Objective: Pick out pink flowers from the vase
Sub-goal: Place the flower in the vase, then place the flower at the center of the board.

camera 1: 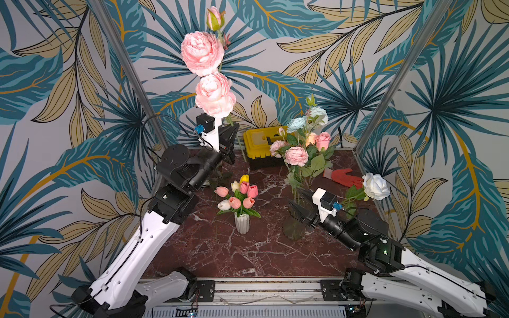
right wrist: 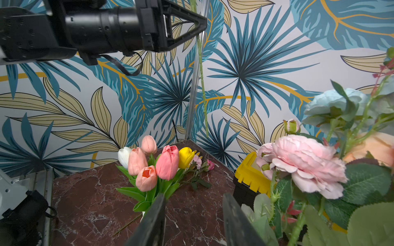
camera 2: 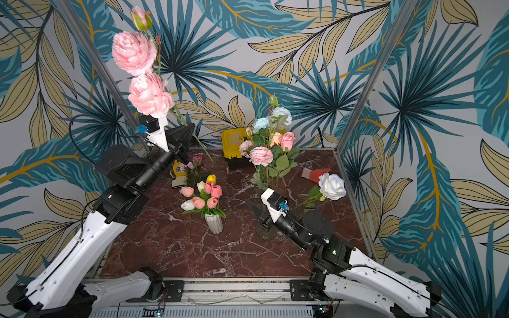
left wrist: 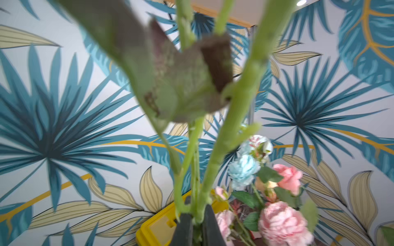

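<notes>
Marble, dark red with white veins, is the tabletop (camera 1: 248,256) under everything. High above its back left corner we've got the big sight: a tall spray of pale pink ruffled peonies (camera 1: 202,53) on long green stems, clear of any vase, the stem end dangling free below the grip. Next down in size is the clear glass vase (camera 1: 293,230) at right, and standing in it we count a pink peony (camera 1: 296,155) and a hot pink rose (camera 1: 323,140) among pale blue blooms (camera 1: 297,124). The left gripper (left wrist: 197,223) has its fingers (left wrist: 184,230) pinched tight on the spray's stems, plain in the left wrist view. The right gripper (right wrist: 194,200) sits just beside the glass vase, fingers (right wrist: 153,221) apart, nothing between them. So we judge this as mid-carry: one pink spray is out and wants setting down. That calls for lowering it onto bare marble, away from the white ribbed vase of tulips (camera 1: 241,223), then releasing, while the right lines up on the peony's stem.
</notes>
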You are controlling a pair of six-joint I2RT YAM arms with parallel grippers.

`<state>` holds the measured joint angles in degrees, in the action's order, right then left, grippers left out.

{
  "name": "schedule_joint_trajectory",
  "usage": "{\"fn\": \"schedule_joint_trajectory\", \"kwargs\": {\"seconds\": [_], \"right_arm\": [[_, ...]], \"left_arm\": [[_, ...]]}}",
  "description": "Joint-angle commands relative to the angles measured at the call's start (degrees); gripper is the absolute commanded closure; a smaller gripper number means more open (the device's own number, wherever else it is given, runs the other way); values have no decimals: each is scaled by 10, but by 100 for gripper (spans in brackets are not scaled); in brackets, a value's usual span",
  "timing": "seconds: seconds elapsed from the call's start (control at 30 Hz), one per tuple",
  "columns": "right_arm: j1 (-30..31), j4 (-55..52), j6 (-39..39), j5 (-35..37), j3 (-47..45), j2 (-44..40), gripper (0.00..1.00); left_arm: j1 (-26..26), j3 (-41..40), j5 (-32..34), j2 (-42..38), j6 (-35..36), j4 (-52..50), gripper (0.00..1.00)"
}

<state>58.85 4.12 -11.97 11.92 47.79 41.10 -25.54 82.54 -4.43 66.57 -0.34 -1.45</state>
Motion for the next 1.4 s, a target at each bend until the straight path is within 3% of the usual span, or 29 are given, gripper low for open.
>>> {"fn": "schedule_joint_trajectory", "kwargs": {"seconds": [0.0,0.1,0.2,0.33,0.77,0.93,1.37], "right_arm": [[0,-11,13,-6,-17,-14,55],[0,-17,17,-4,-25,-23,55],[0,-20,16,-5,-30,-25,55],[1,-34,13,-16,-28,-17,55],[0,-29,22,-23,-29,-23,56],[0,-30,21,-22,-25,-29,55],[0,-42,22,-14,-16,-32,55]], "left_arm": [[61,60,-8,39,11,-63,100],[105,108,-20,84,-16,-173,100],[157,84,-74,103,-89,-211,100],[196,28,-136,122,-126,-263,100],[199,-147,-176,162,-117,-302,100],[178,-151,-148,223,-118,-311,100],[130,-35,2,385,-119,-398,100]]}}
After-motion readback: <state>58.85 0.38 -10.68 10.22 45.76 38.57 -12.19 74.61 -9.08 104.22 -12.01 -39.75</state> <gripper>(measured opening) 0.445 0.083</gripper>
